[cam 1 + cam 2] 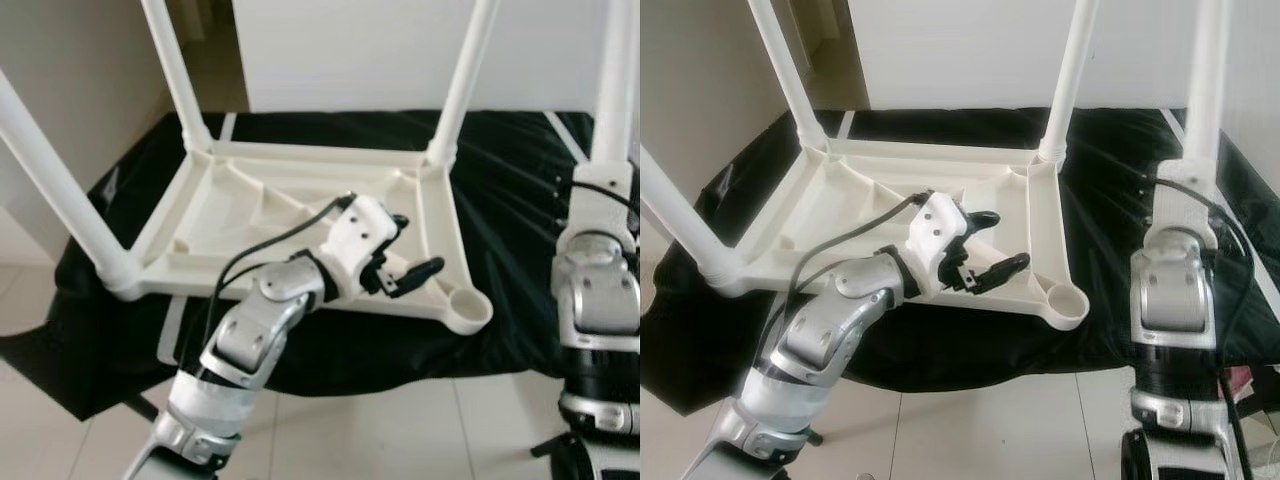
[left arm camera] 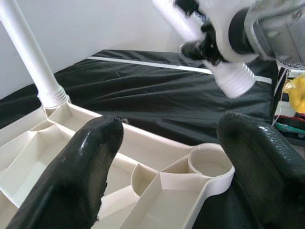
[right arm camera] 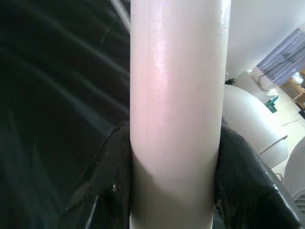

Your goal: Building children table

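Upside-down table top (image 1: 300, 215) on black cloth (image 1: 500, 190), three legs in, fourth leg (image 3: 176, 114) clamped in right claw (image 3: 174, 181).
Left claw (image 1: 405, 272) is spread wide, holding nothing, hovering over the frame's near rail at about 5 o'clock of the top, just beside the empty corner socket (image 2: 209, 164). Fitted legs stand at the 11 o'clock (image 1: 175, 65), 1 o'clock (image 1: 465, 75) and 8 o'clock (image 1: 50, 185) corners. Right claw grips the loose white leg upright at 3 o'clock, off the frame's right edge; left wrist view shows its ribbed end (image 2: 233, 78) above the cloth, apart from the socket.
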